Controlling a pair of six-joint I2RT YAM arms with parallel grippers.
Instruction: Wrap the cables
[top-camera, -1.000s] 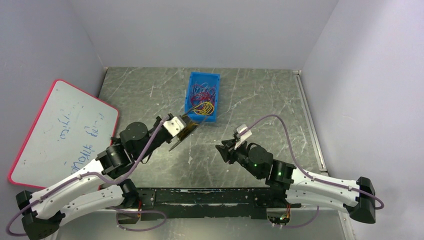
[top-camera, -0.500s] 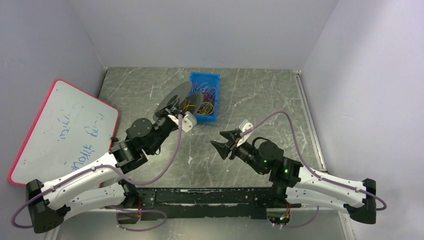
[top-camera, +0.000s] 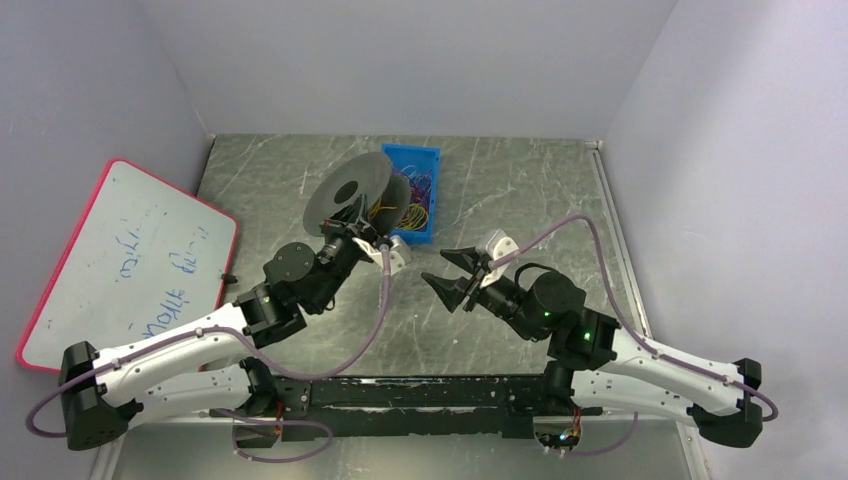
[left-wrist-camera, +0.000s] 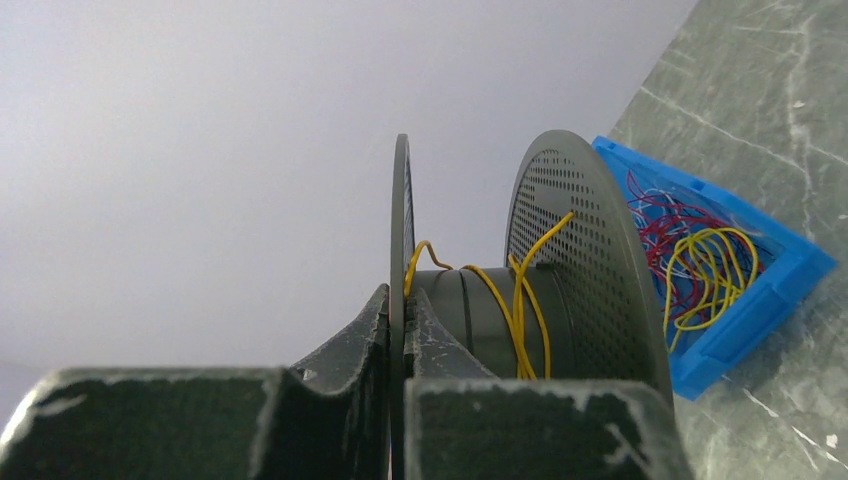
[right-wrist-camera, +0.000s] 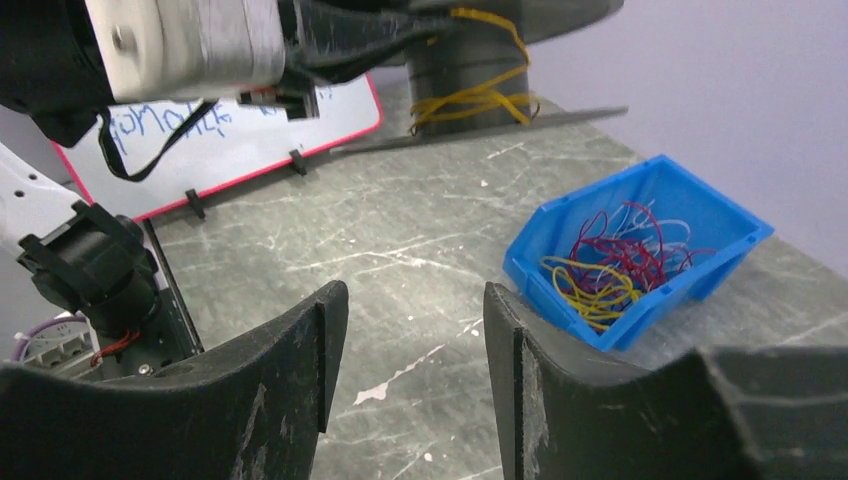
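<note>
Tabletop (right-wrist-camera: 400, 250): cables (right-wrist-camera: 610, 265) (binned) beyond end effector (right-wrist-camera: 412, 300)

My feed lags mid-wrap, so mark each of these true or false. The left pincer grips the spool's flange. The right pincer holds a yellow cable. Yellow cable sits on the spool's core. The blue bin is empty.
1. The left pincer is clamped on one flange of the grey spool. True.
2. The right pincer holds a yellow cable. False: its jaws stand open with nothing between them.
3. A yellow cable is looped around the spool's core. True.
4. The blue bin is empty. False: it holds a tangle of red, yellow and purple cables.
</note>
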